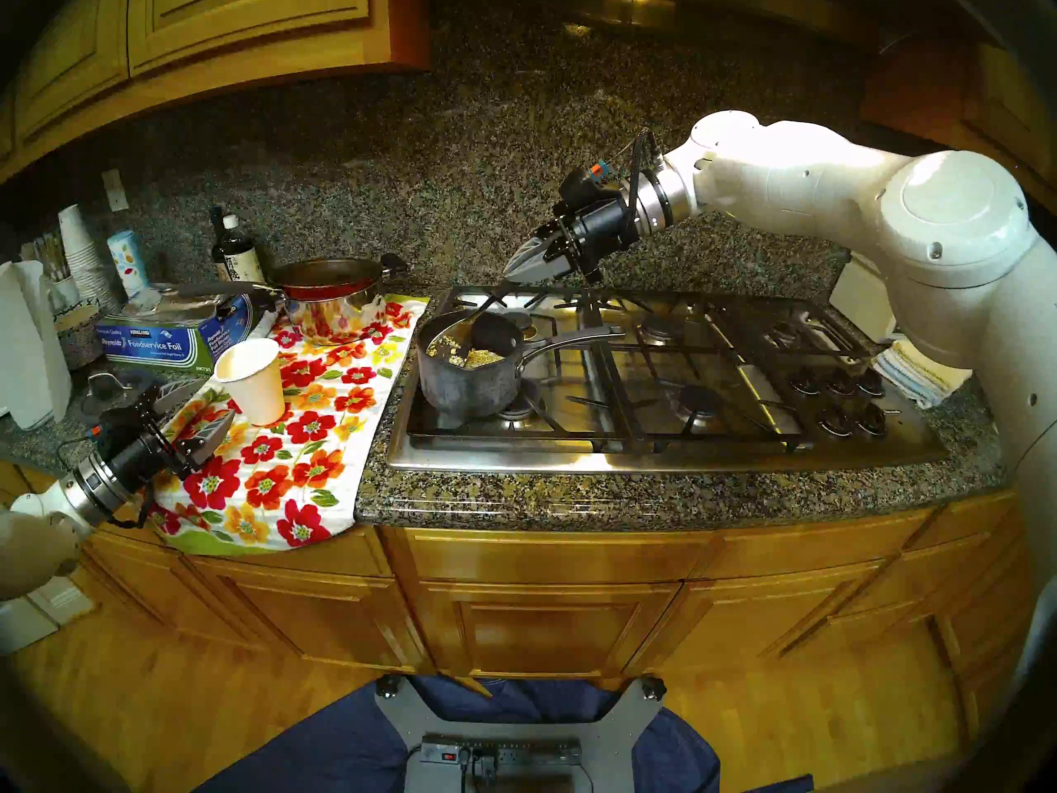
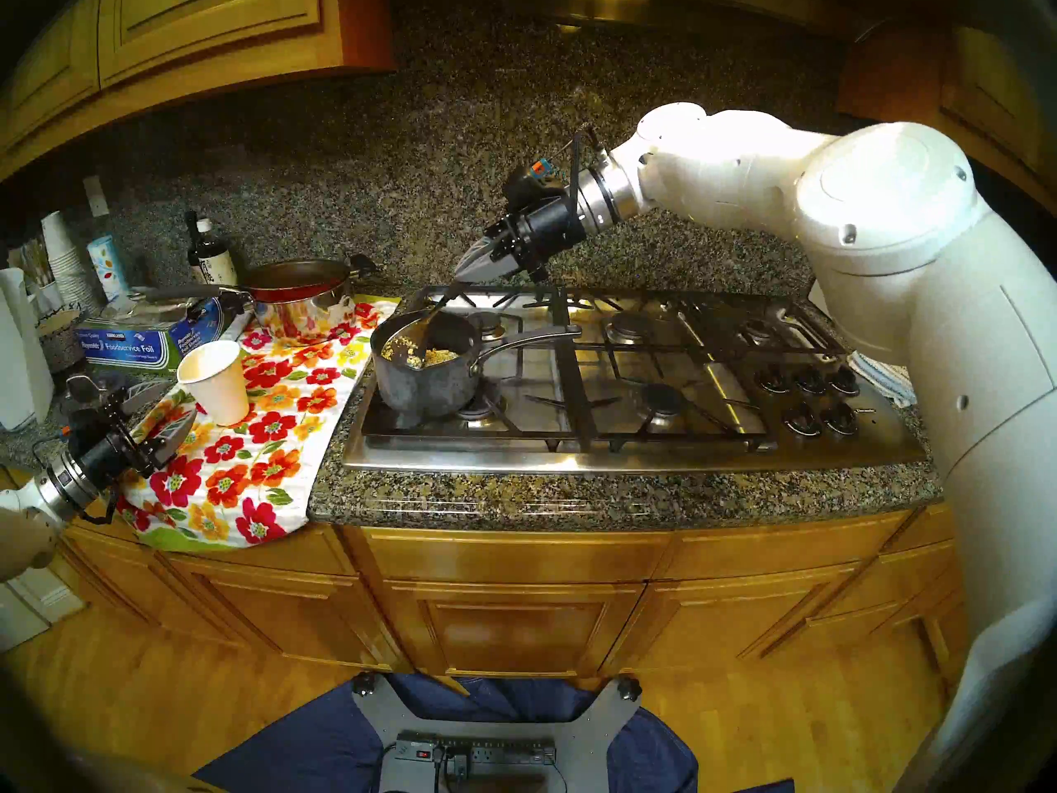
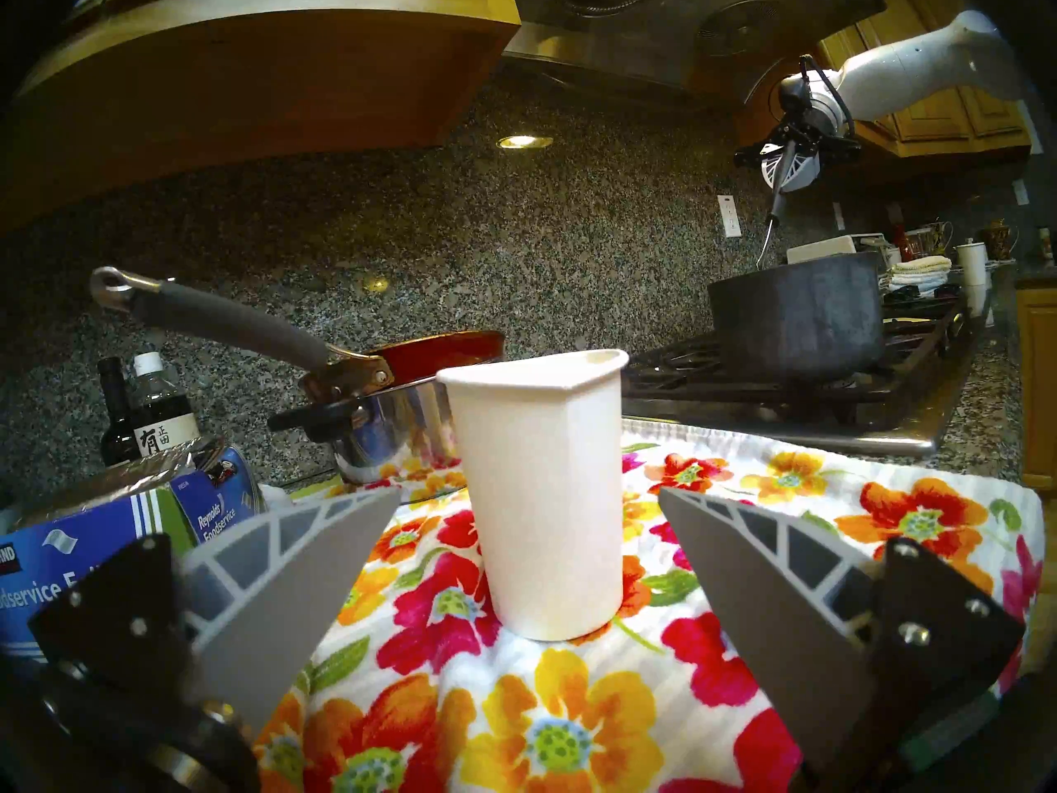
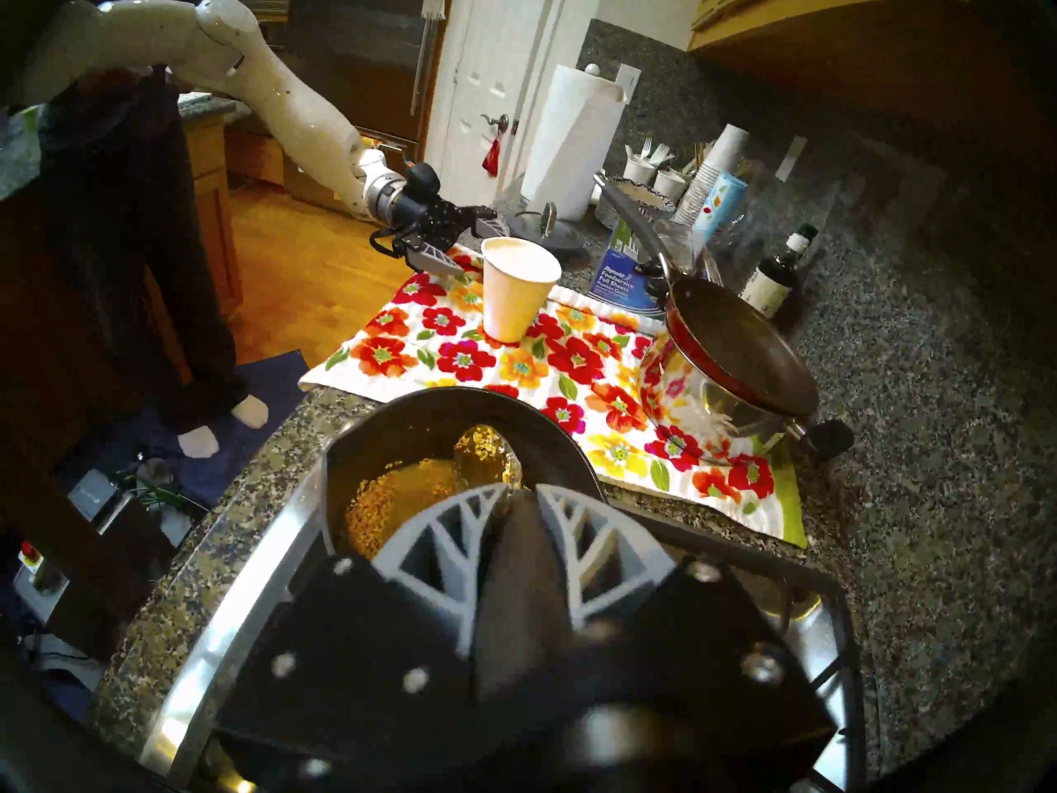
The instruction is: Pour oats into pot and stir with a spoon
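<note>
The dark grey pot [image 1: 469, 388] [image 2: 423, 388] stands on the stove's front left burner, its silver handle pointing right. Pale oats [image 1: 486, 358] [image 4: 377, 500] lie in its bottom. My right gripper [image 1: 512, 271] [image 4: 517, 491] hangs above the pot's far rim, shut on the spoon's dark handle. The spoon [image 1: 455, 333] [image 3: 778, 202] slants down into the pot, and its bowl [image 4: 486, 454] rests among the oats. My left gripper [image 1: 214, 400] [image 3: 529, 491] is open and empty over the floral towel. It sits just short of a white paper cup [image 1: 254, 380] [image 3: 537, 488].
A shiny steel pot with a red pan on top [image 1: 332, 311] stands at the towel's [image 1: 309, 448] back. A foil box [image 1: 166, 340], a dark bottle [image 1: 229, 254] and stacked cups crowd the left counter. The stove grates [image 1: 715, 362] stretch right. A person's legs [image 4: 114, 259] show beside the counter.
</note>
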Motion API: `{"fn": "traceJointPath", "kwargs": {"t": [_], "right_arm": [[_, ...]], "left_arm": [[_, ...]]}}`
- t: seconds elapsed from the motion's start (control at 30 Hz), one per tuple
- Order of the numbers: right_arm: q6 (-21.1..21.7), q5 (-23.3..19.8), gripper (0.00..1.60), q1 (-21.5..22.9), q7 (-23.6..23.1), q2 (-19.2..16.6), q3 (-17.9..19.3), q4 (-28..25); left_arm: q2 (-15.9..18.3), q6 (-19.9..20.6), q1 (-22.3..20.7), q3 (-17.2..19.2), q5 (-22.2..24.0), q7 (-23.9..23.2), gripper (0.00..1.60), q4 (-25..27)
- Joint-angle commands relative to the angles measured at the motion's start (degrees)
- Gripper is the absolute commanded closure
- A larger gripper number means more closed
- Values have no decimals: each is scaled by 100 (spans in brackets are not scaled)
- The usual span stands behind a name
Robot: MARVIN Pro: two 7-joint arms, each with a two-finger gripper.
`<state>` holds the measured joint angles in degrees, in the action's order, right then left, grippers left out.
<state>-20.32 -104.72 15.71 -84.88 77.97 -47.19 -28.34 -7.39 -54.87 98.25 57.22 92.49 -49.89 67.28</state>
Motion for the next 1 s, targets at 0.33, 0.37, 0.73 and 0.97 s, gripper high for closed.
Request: {"fn": "traceJointPath", "kwargs": {"t": [0.33, 0.37, 0.73, 0.97], "right_arm": [[-177, 223, 160, 719, -12, -845, -106, -1144], [-194, 248, 160, 733, -12, -896, -135, -1203], [-393, 493, 160, 645, 48, -985, -401, -1080], [-431, 465, 160, 482, 198, -731, -390, -792]], "left_arm": [[83, -13, 3, 218, 21, -621, 0, 2], [83, -13, 7, 224, 30, -645, 0, -2], [83, -13, 105, 329, -3, -591, 0, 19], [83, -13, 196, 427, -8, -593, 0, 30]]}}
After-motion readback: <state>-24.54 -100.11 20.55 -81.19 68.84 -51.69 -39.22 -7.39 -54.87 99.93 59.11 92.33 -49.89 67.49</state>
